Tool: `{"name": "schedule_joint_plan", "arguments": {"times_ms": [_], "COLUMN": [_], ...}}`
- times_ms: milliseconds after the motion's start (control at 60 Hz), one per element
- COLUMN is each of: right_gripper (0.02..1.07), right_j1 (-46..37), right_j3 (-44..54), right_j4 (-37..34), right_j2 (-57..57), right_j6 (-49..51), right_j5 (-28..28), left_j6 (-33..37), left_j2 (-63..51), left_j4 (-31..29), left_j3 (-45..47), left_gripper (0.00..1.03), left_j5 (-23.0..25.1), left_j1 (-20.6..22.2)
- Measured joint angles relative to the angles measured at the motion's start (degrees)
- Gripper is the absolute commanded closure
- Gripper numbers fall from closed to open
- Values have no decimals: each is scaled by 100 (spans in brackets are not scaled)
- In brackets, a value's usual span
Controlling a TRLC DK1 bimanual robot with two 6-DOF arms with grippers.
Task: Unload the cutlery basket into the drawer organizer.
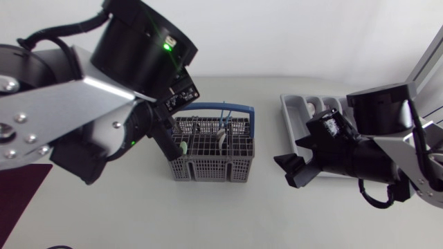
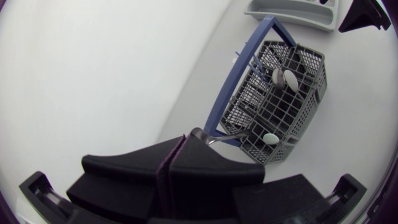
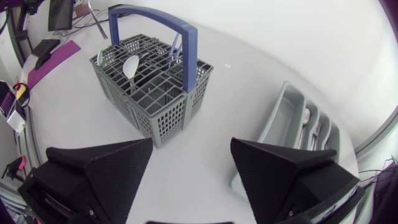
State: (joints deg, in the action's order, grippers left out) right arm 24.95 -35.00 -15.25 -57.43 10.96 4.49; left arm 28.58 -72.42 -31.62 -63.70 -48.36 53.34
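**Left gripper clamped at the basket, right gripper open**

Our left arm bends down over the basket's (image 1: 211, 164) left end, the left gripper (image 2: 186, 144) pinched shut on a metal handle (image 2: 216, 135) rising from it. Right of the basket, our right gripper (image 1: 287, 171) faces it, fingers spread wide. The organizer (image 1: 294, 107) lies further right.
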Motion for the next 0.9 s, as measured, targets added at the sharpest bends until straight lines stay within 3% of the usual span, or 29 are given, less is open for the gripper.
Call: {"name": "schedule_joint_plan", "arguments": {"times_ms": [200, 417, 567, 750, 900], "right_gripper": [17, 17, 17, 17, 18], "right_j1": [7, 247, 529, 1285, 2096], "right_j3": [-2, -2, -2, 57, 326], "right_j4": [-245, -553, -597, -234, 282], "right_j2": [752, 1786, 2251, 2535, 2544], "right_j6": [201, 437, 540, 632, 846], "right_j5": [203, 282, 251, -479, -1248], "left_j6": [-61, -925, -1530, -2120, -2481], "left_j2": [363, 286, -170, -713, -1060], "left_j4": [-33, -378, -546, -640, -645], "left_j3": [-389, -1084, -1375, -1740, -2070], "left_gripper": [84, 84, 84, 84, 84], "left_j5": [289, 1672, 2830, 4054, 4610], "left_j1": [278, 254, -66, -450, -595]}}
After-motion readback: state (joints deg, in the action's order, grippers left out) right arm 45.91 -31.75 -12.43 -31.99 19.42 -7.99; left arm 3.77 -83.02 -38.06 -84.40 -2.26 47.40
